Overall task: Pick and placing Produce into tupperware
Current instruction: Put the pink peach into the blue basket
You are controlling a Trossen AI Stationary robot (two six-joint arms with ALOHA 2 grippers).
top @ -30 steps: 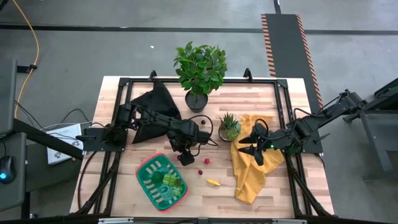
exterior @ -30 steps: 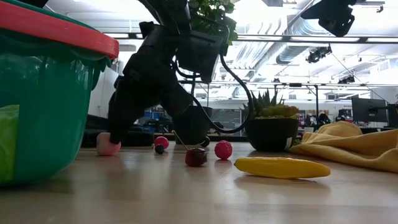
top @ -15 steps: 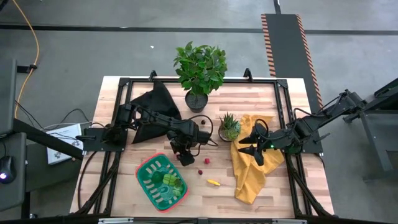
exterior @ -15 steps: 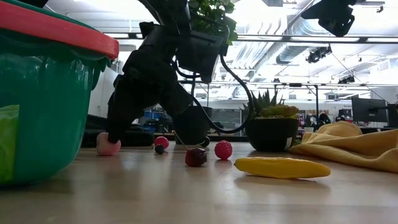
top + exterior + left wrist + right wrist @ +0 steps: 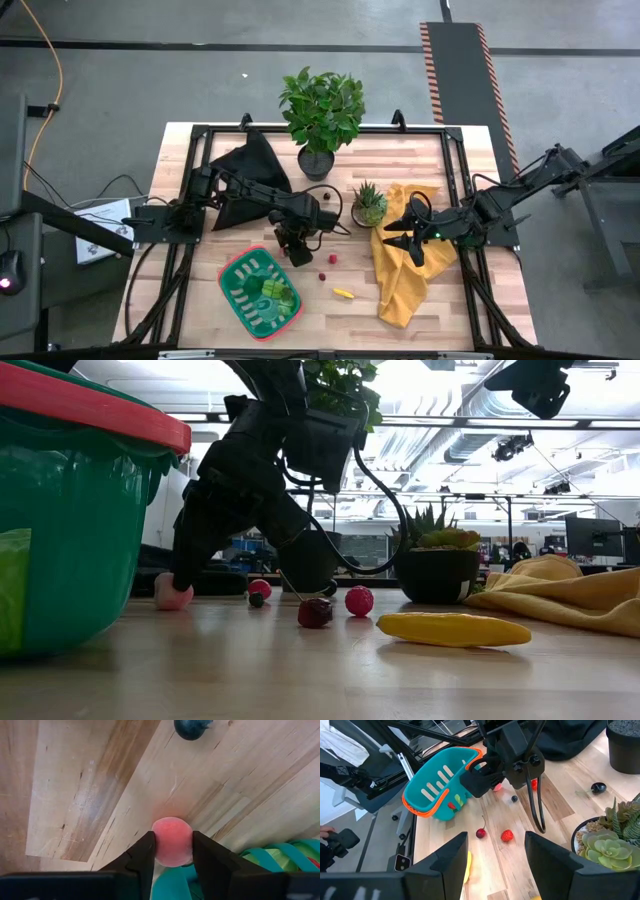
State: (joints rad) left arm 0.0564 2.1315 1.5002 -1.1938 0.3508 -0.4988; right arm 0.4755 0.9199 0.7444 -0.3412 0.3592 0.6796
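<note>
Left pincer (image 5: 172, 851) down at the bench (image 5: 460, 310), fingers (image 5: 142, 855) pressed against both sides of a pink round fruit (image 5: 172, 841), pinching it; fruit resting on the wood just beside the tupperware (image 5: 260, 290) rim. Same fruit visible low under the dark arm in the low view (image 5: 172, 592). Small dark berry (image 5: 190, 727) lying on the wood a little beyond the held fruit. Green items already inside the tupperware, near the bench's front edge.

Loose on the bench: yellow piece (image 5: 452, 628), dark cherry (image 5: 315, 612), red strawberry (image 5: 359, 600), a further small red fruit (image 5: 259, 588).

Right pincer (image 5: 495, 852) hanging over the yellow cloth (image 5: 400, 285), fingers spread, gripping nothing. Spiky potted plant (image 5: 368, 203) beside the cloth; leafy potted plant (image 5: 322, 115) and black cloth (image 5: 245, 165) at the far side.
</note>
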